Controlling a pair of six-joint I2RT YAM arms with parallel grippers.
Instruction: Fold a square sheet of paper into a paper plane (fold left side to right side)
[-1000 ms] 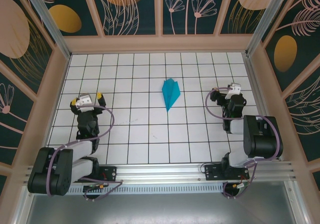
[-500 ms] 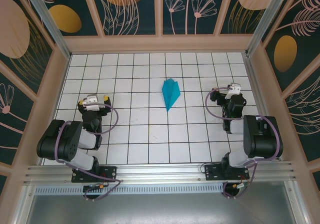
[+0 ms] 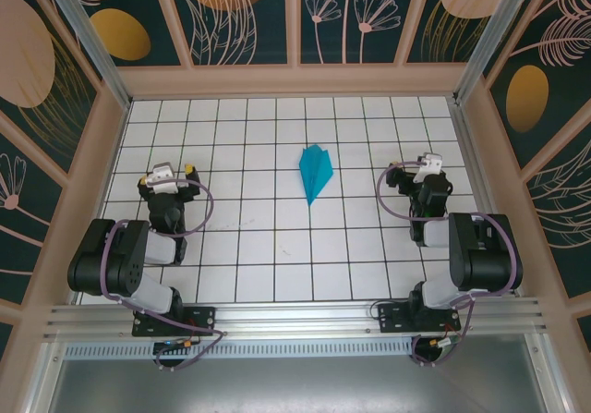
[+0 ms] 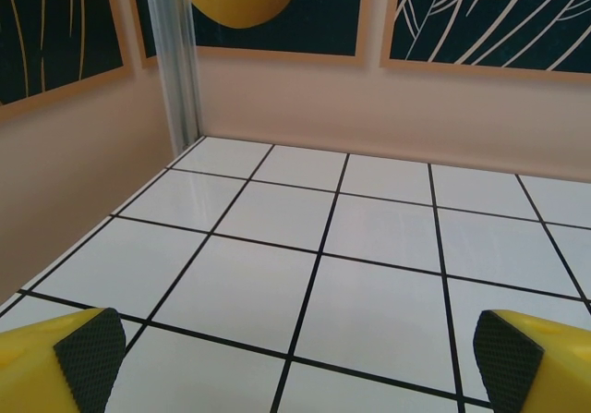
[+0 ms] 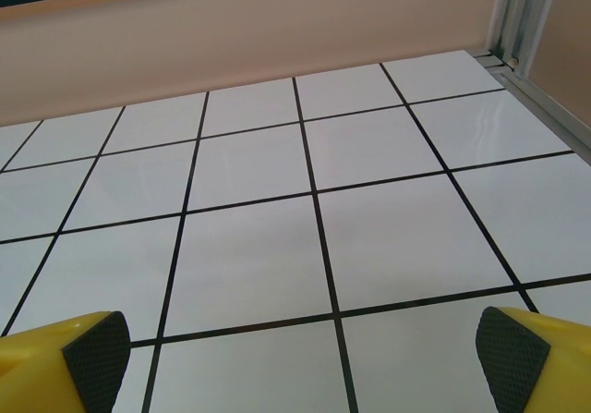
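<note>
The white tiled worktop (image 3: 277, 265) spreads out ahead of me, gridded in black lines and boxed in by tan-framed walls (image 3: 245, 16) painted with dark leaf and flower patterns. My 2 arms sit at its near edge. The left arm (image 3: 111, 265) is folded back close to its base, and the right arm (image 3: 480, 251) is folded the same way on the other side.

My left pincer (image 3: 166, 175) hangs over the left part of the worktop with its jaws spread wide and nothing between them. From its own camera I see bare tiles running to the far left corner between the 2 yellow fingers (image 4: 46, 358). My right pincer (image 3: 423, 167) hangs over the right part, also gaping and empty, with bare tiles between its dark ribbed pads (image 5: 95, 358).

The paper plane (image 3: 315, 171) lies flat on the worktop between the 2 pincers, well apart from both and somewhat nearer the right one. It is a narrow teal dart with creases along its length, its sharp tip pointing toward my bases
</note>
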